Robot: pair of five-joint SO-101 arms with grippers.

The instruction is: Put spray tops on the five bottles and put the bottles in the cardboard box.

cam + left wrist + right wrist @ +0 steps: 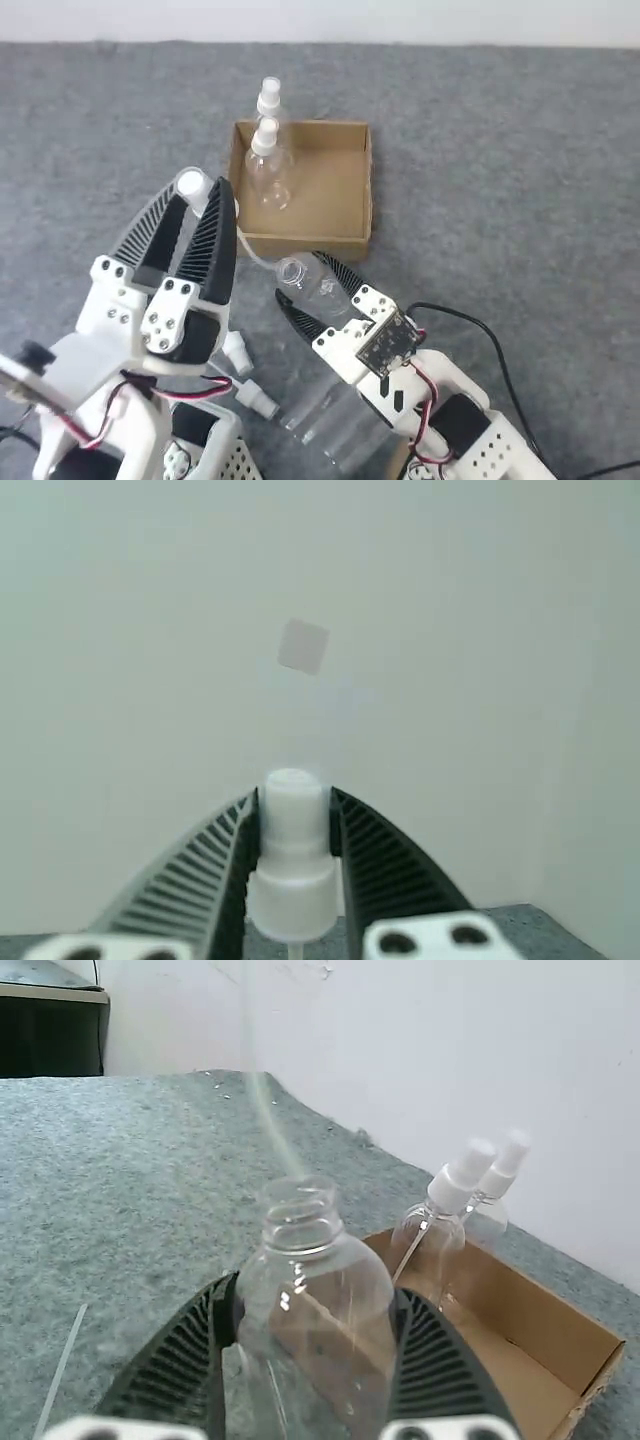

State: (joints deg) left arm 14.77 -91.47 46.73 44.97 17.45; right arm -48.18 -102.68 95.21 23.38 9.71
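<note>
The grey carpeted worktop (520,150) fills my overhead feed, and the open cardboard box (355,190) sits at its middle, just beyond both arms. My left hand (203,200) is raised beside the box's near left corner and is clamped on a white spray top (193,183), nozzle end up. On the left wrist feed that spray top sits squarely between the ribbed fingers (225,870). My right hand (300,278) is in front of the box's near wall, closed around an uncapped clear bottle (312,280) with its open neck tilted toward the left hand. The top's thin dip tube (275,1130) trails down to that neck (I cannot tell whether the tip is inside). One capped bottle (268,170) stands in the box's far left corner. A second capped bottle (269,100) is at the far wall, inside or behind I cannot tell. Spare clear bottles (330,420) lie between the arm bases, and two loose spray tops (240,352) lie just beside them.
</note>
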